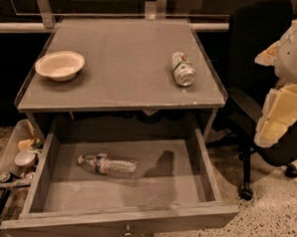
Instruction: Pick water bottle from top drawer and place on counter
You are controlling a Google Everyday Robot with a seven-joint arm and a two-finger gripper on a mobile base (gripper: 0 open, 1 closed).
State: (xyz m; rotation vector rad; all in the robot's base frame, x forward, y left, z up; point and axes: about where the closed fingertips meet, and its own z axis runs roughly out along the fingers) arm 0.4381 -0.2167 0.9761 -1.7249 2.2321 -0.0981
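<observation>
The water bottle (107, 164) lies on its side in the open top drawer (184, 192), left of the middle, with its white cap pointing left. The counter (126, 64) is the grey table top above the drawer. My gripper (275, 119) hangs at the far right of the view, beyond the table's right side, above floor level and well away from the bottle. It holds nothing that I can see.
A cream bowl (60, 64) stands on the counter's left side and a green-and-white can (183, 68) lies on its right side. A black office chair (256, 71) stands to the right of the table. A tray of small items (19, 158) sits low at the left.
</observation>
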